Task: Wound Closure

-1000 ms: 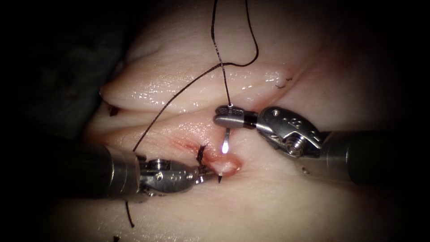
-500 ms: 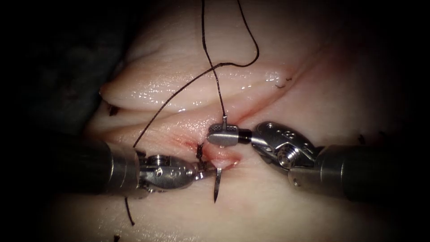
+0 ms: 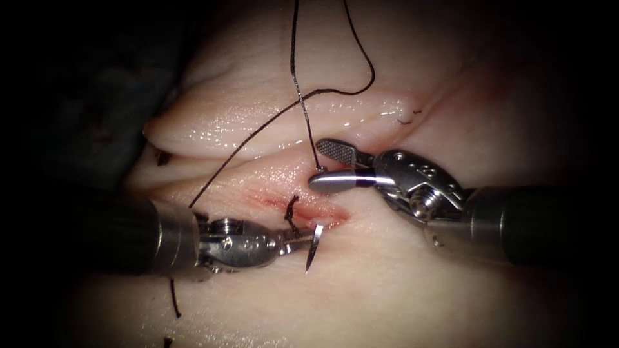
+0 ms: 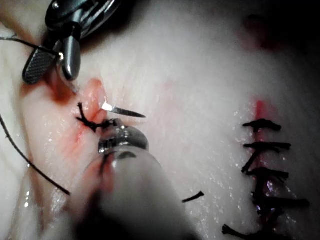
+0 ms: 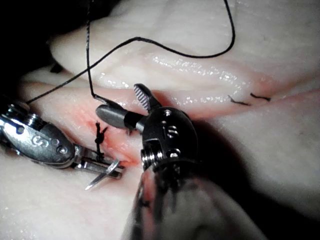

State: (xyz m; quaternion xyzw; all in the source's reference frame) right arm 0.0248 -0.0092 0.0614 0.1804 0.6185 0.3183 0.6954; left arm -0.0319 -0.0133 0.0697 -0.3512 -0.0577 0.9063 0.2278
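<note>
In the endoscope view the left tool [image 3: 302,243] comes in from the left, its jaws at the near edge of the cut, beside the curved needle [image 3: 314,243]. The tip points down, out of the tissue [image 3: 361,283] on the near side of the cut [image 3: 316,209]. The needle's middle lies buried in the tissue. Its tail rises at the far side, between the jaws of the open right tool [image 3: 316,165], which hold nothing. Dark thread [image 3: 295,71] runs up from the tail, loops round and falls away to the left. The wrist views show the needle [image 4: 125,111] [image 5: 102,175], the left tool [image 4: 114,126] and the right tool [image 5: 119,100].
A dark knotted stitch [image 3: 291,209] crosses the cut just left of the needle, with red fluid [image 3: 271,203] around it. A fold of tissue [image 3: 258,129] rises behind the cut. Cut thread ends [image 3: 406,119] lie on the tissue. A row of several finished stitches [image 4: 265,165] lies farther off.
The right tool pushed the needle down through the tissue, so the tip came farther out on the near side. It then opened its jaws and let go of the tail.
</note>
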